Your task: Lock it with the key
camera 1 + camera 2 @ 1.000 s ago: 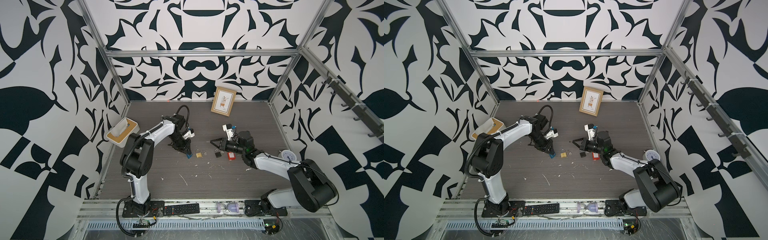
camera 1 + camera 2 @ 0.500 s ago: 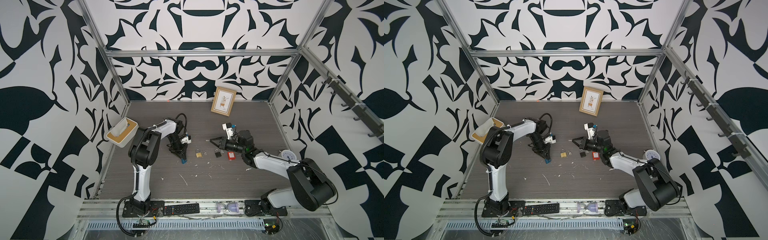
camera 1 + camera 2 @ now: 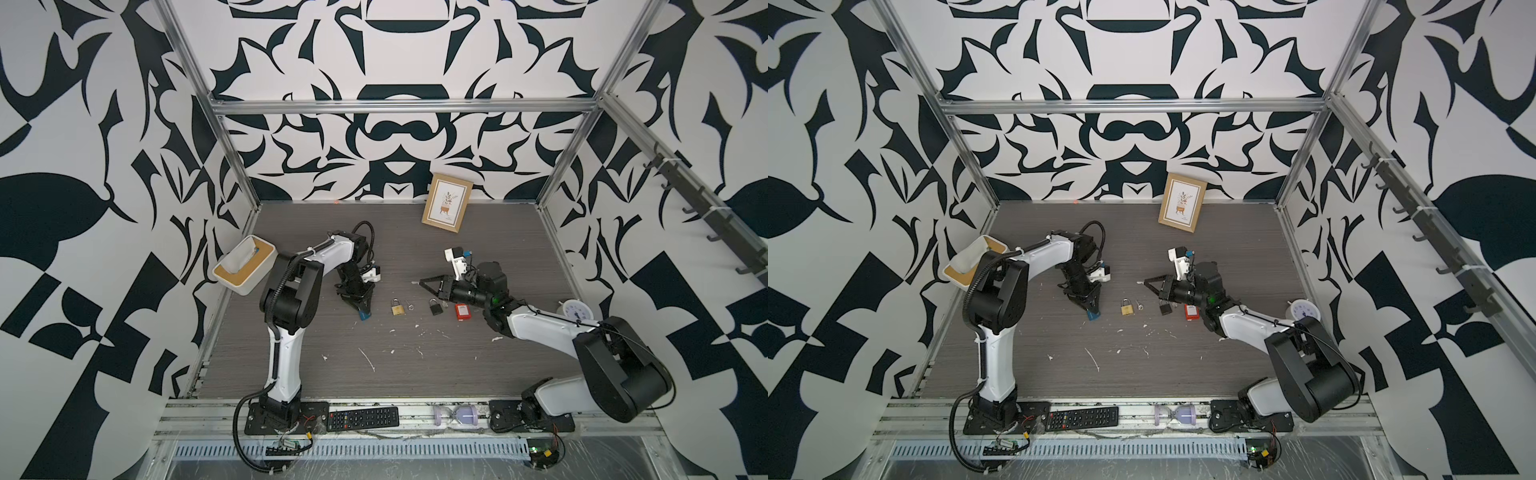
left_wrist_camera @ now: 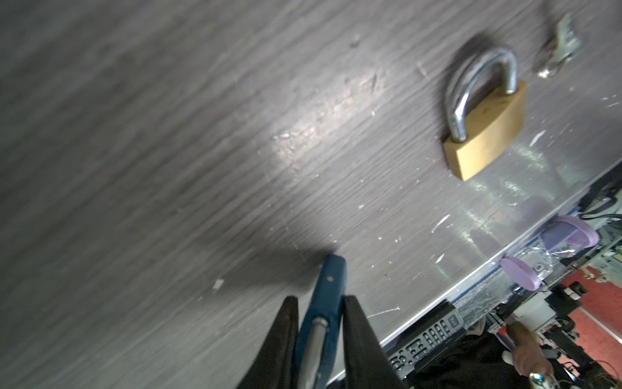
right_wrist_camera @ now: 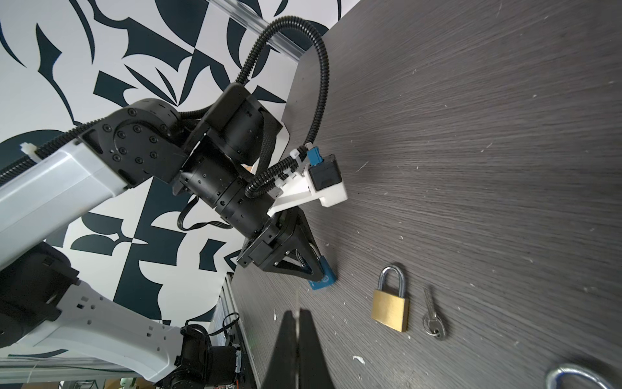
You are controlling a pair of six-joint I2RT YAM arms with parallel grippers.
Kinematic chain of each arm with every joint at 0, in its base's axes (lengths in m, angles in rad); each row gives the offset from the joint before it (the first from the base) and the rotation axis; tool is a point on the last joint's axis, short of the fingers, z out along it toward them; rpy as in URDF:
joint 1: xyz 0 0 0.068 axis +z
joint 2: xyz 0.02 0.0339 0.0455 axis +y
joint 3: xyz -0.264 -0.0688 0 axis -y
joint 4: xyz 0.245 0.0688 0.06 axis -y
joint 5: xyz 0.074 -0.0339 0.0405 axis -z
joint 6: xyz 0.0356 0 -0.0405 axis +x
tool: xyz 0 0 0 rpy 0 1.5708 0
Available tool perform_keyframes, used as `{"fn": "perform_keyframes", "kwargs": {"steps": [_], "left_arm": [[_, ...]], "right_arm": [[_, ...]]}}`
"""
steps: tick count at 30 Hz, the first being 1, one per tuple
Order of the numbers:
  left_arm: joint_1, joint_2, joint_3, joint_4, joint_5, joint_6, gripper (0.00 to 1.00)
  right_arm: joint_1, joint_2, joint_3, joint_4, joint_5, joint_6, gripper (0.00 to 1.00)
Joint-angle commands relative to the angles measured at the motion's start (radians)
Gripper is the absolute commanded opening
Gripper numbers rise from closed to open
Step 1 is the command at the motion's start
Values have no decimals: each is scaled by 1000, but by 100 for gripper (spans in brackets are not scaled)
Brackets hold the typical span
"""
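Note:
A blue padlock (image 4: 331, 279) with a steel shackle stands tip-down on the dark table, and my left gripper (image 4: 319, 298) is opening around its body; both top views show it left of centre (image 3: 365, 316). My right gripper (image 5: 298, 311) hovers right of centre (image 3: 420, 281), shut on a thin pale blade that pokes past its tips. The blade looks like the key seen edge-on. A brass padlock (image 3: 397, 308) lies flat between the two grippers, with a loose small key (image 5: 432, 323) beside it.
A black padlock (image 3: 435, 308) and a small red box (image 3: 463, 311) lie under the right arm. A tissue box (image 3: 245, 270) sits at the left wall, a picture frame (image 3: 446, 206) at the back, a clock (image 3: 577, 309) at the right. A remote (image 3: 362, 417) and an hourglass (image 3: 461, 413) lie on the front rail.
My left arm has swung its elbow in and carried the blue padlock slightly left and toward the front, down onto the table. The right gripper has not moved.

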Motion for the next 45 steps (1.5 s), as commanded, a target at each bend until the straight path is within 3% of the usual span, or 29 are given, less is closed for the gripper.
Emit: {"fn": "perform_keyframes", "kwargs": {"steps": [1, 18, 32, 36, 41, 45], "left_arm": [[5, 7, 28, 10, -99, -7, 27], [5, -28, 74, 19, -194, -7, 37], [1, -43, 100, 50, -205, -16, 45], [0, -59, 106, 59, -225, -22, 45], [0, -103, 82, 85, -267, -78, 46], [0, -273, -61, 291, -365, -256, 46]], "right_arm": [[6, 4, -5, 70, -20, -1, 0], [18, 13, -28, 150, -25, 67, 0], [174, 56, 36, 95, 90, 48, 0], [237, 97, 63, 72, 176, 57, 0], [307, 140, 89, -17, 415, 85, 0], [342, 199, 118, -48, 561, 177, 0]]}}
